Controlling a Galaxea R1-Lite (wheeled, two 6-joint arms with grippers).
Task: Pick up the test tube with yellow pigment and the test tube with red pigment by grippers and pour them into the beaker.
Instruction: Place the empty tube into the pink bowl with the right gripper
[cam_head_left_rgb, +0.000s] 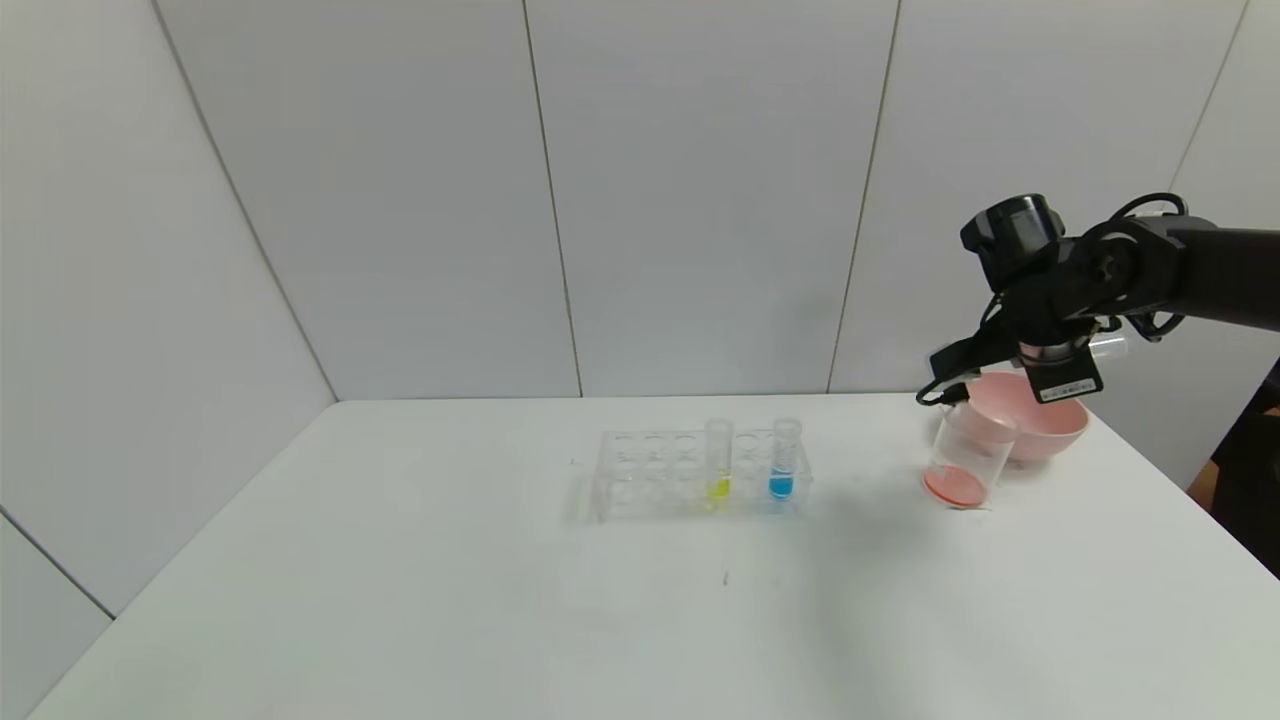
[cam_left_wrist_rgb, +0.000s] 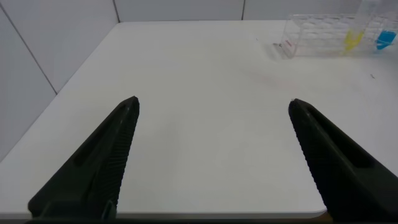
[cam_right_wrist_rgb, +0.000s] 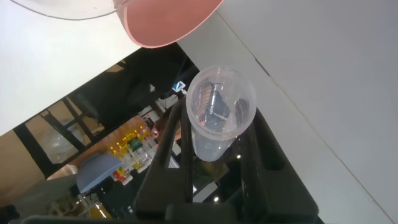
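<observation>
My right gripper (cam_head_left_rgb: 1085, 355) is shut on the red-pigment test tube (cam_head_left_rgb: 1106, 348), tipped on its side above the pink bowl, just right of and above the beaker (cam_head_left_rgb: 962, 455). In the right wrist view the tube (cam_right_wrist_rgb: 219, 112) sits between the fingers (cam_right_wrist_rgb: 171, 143) and looks empty. The beaker holds orange-red liquid at its bottom. The yellow-pigment test tube (cam_head_left_rgb: 718, 462) stands in the clear rack (cam_head_left_rgb: 650, 470); it also shows in the left wrist view (cam_left_wrist_rgb: 354, 38). My left gripper (cam_left_wrist_rgb: 214, 106) is open and empty over the table's left part, out of the head view.
A tube with blue liquid (cam_head_left_rgb: 783, 462) stands in the rack right of the yellow one. A pink bowl (cam_head_left_rgb: 1045, 425) stands behind the beaker near the table's right edge. White wall panels stand behind the table (cam_head_left_rgb: 500, 620).
</observation>
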